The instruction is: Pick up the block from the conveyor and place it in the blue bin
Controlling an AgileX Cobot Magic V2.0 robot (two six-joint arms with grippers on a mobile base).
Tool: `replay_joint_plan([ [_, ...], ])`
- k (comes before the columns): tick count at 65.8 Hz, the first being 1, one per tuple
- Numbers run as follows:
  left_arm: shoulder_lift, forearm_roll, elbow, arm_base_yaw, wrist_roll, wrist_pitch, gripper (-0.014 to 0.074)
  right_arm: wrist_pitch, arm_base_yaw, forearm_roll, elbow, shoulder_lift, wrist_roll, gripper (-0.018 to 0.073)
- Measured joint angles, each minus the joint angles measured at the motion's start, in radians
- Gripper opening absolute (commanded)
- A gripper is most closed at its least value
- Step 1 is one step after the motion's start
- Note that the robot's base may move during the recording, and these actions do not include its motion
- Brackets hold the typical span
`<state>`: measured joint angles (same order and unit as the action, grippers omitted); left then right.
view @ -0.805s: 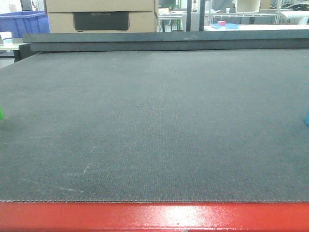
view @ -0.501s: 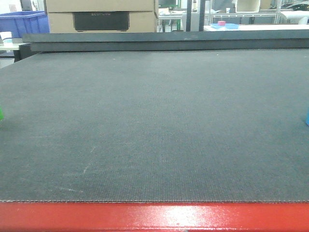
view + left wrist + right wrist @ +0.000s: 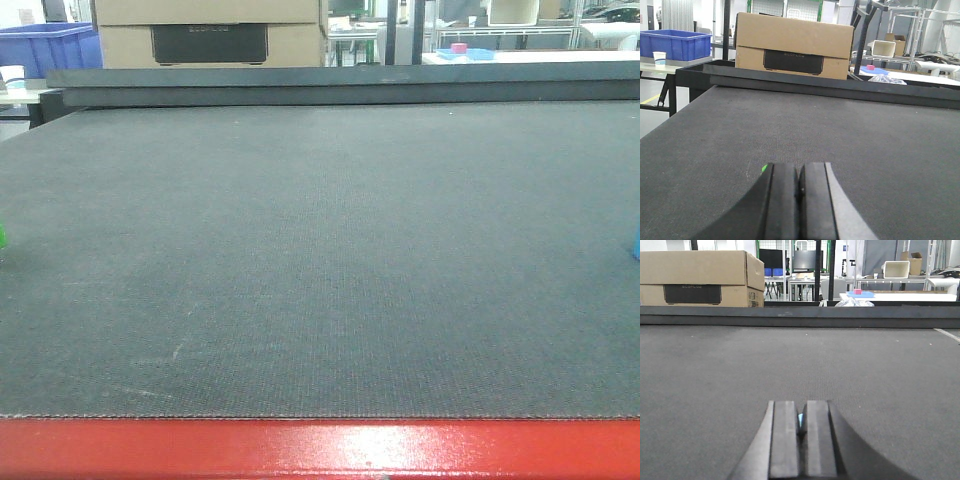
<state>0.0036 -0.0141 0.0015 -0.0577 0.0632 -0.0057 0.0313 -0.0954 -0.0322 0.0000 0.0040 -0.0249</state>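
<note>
Grey conveyor shows no sure block, so one arriving could be knocked aside by unparted jaws: one blue bin far ahead-left of the clenched left gripper, one unreadable blue sliver in the seam of the clenched right gripper, two pincers in all.

The left gripper and right gripper look alike, each with two matte black, flat-faced rectangular fingers whose outer sides flare in smooth curves.
</note>
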Motion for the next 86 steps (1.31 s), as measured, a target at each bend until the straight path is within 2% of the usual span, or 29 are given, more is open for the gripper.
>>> replay_joint_plan([
  [8,0.000,-0.003,-0.002,0.000,0.000,-0.005,-0.0111,-0.031,0.000,0.000,-0.003,-0.002,0.000,-0.0162],
  [14,0.000,-0.005,-0.061,0.000,0.000,0.053,-0.0111,0.010,0.000,0.000,-0.063,-0.002,0.000,-0.0162],
  [26,0.032,0.056,-0.288,0.000,0.000,0.222,-0.0111,0.240,0.000,0.000,-0.327,0.012,0.000,-0.0162],
  [35,0.177,0.065,-0.479,0.000,0.000,0.469,-0.0111,0.422,0.000,0.000,-0.494,0.118,0.000,-0.0162],
  [43,0.381,0.068,-0.645,0.000,0.000,0.693,-0.0111,0.590,0.000,0.000,-0.619,0.284,0.000,-0.0162],
  [59,0.784,0.071,-0.894,0.000,0.000,1.019,-0.0111,0.863,0.000,0.000,-0.786,0.668,0.000,-0.0162],
  [67,0.939,0.071,-0.949,0.000,0.000,1.065,-0.0111,0.936,0.000,0.000,-0.840,0.823,0.000,-0.0162],
  [86,1.178,0.050,-0.963,0.000,0.000,1.026,-0.0111,0.978,0.000,0.000,-0.887,1.100,-0.016,-0.0146],
])
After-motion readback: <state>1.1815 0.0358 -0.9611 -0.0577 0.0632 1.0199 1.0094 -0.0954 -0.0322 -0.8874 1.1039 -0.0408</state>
